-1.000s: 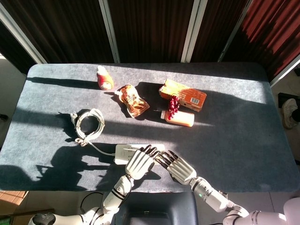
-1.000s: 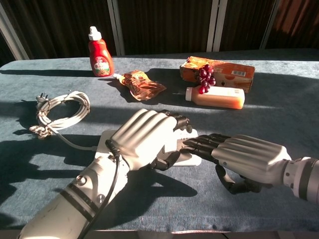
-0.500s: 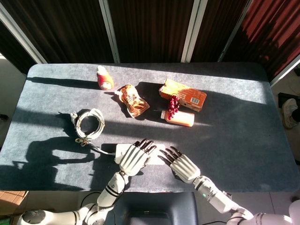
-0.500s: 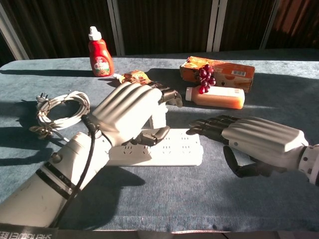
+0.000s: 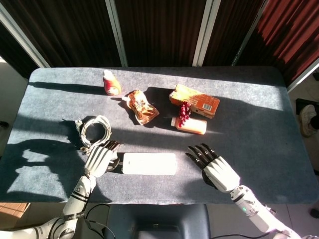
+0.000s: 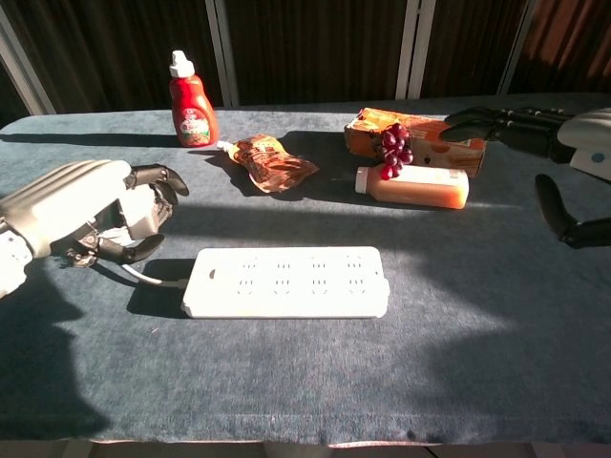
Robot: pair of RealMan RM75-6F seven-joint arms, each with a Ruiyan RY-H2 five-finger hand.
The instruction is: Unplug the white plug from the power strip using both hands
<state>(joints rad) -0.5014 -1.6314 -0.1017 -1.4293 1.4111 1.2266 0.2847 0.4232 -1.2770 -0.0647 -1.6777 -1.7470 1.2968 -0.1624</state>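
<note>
The white power strip point(image 5: 149, 163) point(image 6: 286, 282) lies flat near the table's front edge, and none of its sockets holds a plug. My left hand point(image 5: 99, 158) point(image 6: 91, 215) is just left of the strip with its fingers curled around a small white plug point(image 6: 143, 208), lifted clear of the strip. My right hand point(image 5: 217, 169) point(image 6: 535, 134) hovers to the right of the strip, fingers spread and holding nothing. The strip's own cable point(image 6: 143, 277) leaves its left end and runs under my left hand.
A coil of white cable point(image 5: 94, 130) lies behind my left hand. At the back stand a ketchup bottle point(image 6: 191, 100), a snack pouch point(image 6: 272, 160), an orange box point(image 6: 430, 134), red grapes point(image 6: 393, 148) and a juice bottle point(image 6: 415, 186).
My left hand has lifted the white plug out of the strip and carried it to the left. My right hand has left the strip and drawn away to the right.
</note>
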